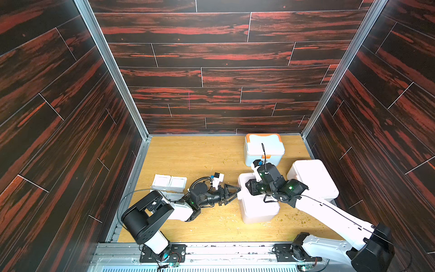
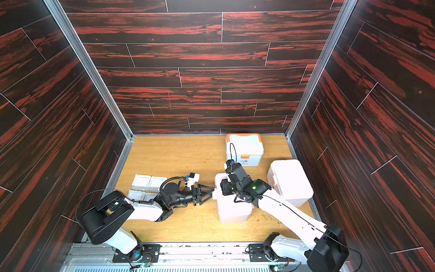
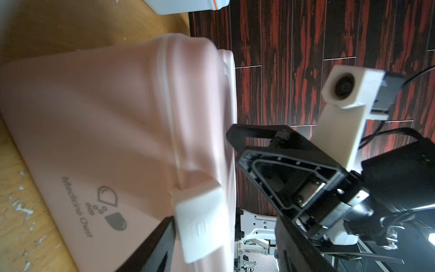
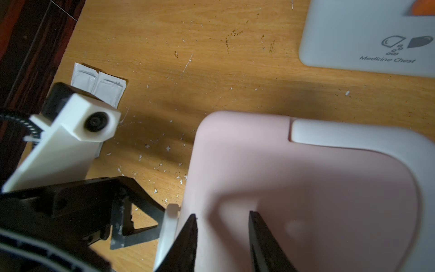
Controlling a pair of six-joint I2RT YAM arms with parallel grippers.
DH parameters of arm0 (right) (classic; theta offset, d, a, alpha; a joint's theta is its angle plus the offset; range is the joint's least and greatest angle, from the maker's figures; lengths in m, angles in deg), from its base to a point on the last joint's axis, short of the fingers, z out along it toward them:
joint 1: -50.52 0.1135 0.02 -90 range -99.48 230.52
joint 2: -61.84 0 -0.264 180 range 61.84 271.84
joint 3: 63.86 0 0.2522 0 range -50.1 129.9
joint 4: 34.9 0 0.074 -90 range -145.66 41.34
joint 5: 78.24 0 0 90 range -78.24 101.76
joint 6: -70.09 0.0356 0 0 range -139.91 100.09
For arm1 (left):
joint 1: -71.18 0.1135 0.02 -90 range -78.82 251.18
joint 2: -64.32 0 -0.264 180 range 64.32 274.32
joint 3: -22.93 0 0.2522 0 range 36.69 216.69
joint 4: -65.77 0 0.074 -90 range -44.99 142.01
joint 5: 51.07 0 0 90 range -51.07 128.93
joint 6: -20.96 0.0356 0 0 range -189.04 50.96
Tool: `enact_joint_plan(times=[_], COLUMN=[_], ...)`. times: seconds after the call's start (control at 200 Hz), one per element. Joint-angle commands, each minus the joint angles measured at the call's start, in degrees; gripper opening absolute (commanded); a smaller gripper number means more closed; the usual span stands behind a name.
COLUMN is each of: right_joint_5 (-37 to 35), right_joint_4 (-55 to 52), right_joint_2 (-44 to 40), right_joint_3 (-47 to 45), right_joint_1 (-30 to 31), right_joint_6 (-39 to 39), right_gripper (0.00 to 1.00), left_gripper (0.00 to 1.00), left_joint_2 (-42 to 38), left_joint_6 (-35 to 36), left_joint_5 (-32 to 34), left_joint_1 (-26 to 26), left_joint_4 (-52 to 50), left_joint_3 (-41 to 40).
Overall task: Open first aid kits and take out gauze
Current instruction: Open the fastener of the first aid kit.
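Observation:
Three first aid kits stand shut on the wooden floor: a pale blue-white one with orange trim (image 1: 263,148) at the back, a pinkish one (image 1: 313,181) at the right, and a pinkish one (image 1: 257,207) in the middle. My left gripper (image 1: 237,192) is open at the middle kit's left side. In the left wrist view the kit's white latch (image 3: 200,219) lies between its jaws. My right gripper (image 4: 222,215) rests on that kit's lid with its fingers apart and nothing between them but the lid. The gauze (image 1: 169,182), flat white packets, lies at the left.
Dark panelled walls close in the floor (image 1: 200,160) on three sides, and a metal rail (image 1: 211,253) runs along the front. Small crumbs are scattered over the wood. The right arm reaches across in front of the right-hand kit.

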Motion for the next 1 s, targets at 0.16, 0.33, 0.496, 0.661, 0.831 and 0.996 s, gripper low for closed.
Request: enact_joint_plan(times=[0.16,0.33,0.496,0.661,0.831,0.996], right_joint_5=[2.1,1.9,-3.8,-11.5,-10.6,-9.1], right_joint_4=[-8.1,-6.6,-5.2,-7.5,-7.7,-7.4], right_joint_2=[-1.5,-6.4,-13.0,-16.1,-15.9,-16.2], right_joint_3=[0.0,1.0,-1.1,-2.7,-5.1,-6.8], right_joint_1=[0.2,0.3,0.3,-0.1,-1.2,-2.4], right_joint_6=[1.2,1.6,2.7,3.8,4.3,4.5], right_gripper=[0.41,0.52,0.69,0.78,0.80,0.80], left_gripper=[0.81,0.88,0.90,0.92,0.92,0.90], left_joint_2=[-8.0,-15.2,-19.5,-17.4,-12.4,-7.2], left_joint_6=[7.2,16.9,20.9,26.3,28.6,30.6], left_joint_5=[3.5,7.3,10.7,18.1,23.1,24.1], left_joint_1=[0.7,0.8,-0.3,-4.4,-6.8,-7.4], left_joint_4=[-15.5,-39.4,-52.7,-70.2,-77.8,-83.0], left_joint_3=[-0.7,3.6,9.1,20.0,27.1,31.3])
